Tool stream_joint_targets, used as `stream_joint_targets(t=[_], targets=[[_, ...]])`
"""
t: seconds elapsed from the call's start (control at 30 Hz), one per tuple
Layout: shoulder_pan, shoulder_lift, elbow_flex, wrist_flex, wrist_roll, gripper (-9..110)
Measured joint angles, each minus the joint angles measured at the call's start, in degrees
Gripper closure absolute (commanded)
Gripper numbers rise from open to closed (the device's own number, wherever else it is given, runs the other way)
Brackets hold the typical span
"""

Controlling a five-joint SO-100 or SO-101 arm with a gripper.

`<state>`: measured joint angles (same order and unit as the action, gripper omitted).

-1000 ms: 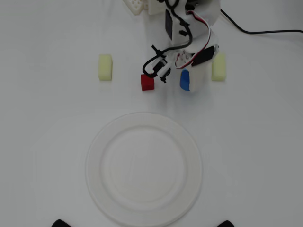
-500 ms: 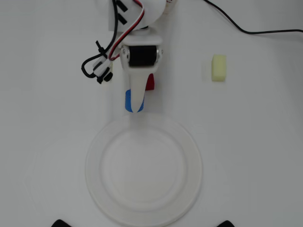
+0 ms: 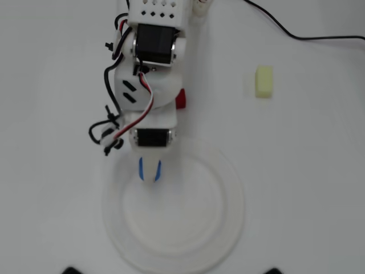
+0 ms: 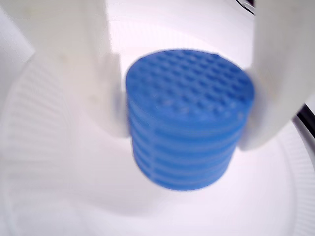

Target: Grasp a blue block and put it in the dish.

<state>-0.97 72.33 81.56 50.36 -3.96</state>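
In the wrist view the gripper [image 4: 184, 118] is clamped on the blue block [image 4: 189, 118], one white finger [image 4: 98, 73] pressing each side. Overhead, the gripper [image 3: 150, 171] holds it over the dish [image 3: 228, 228], toward ten o'clock inside the rim. A pale yellow block [image 3: 263, 81] lies well apart at two o'clock.

Blue block [image 4: 189, 118] matt, dimpled plastic; dish [image 4: 39, 162] finely ribbed; fingers [image 4: 280, 73] smooth.

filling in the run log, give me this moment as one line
phase: carry | hand: shut on blue block | position: over dish | block not yet released | off-task: yellow block on table
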Motion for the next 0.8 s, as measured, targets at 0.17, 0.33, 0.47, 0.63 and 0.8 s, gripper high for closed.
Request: stream_joint_targets(t=[0.17,0.33,0.47,0.63,0.8], targets=[[-1.67,-0.97,-0.09,1.93,0.0,101],[-2.11,-0.97,-0.09,3.6,0.0,91],[-3.34,-0.97,-0.09,5.8,0.0,82],[-3.69,-0.97,-0.09,7.91,-0.26,76],[-4.31,1.05,-0.09,9.58,-0.44,73]])
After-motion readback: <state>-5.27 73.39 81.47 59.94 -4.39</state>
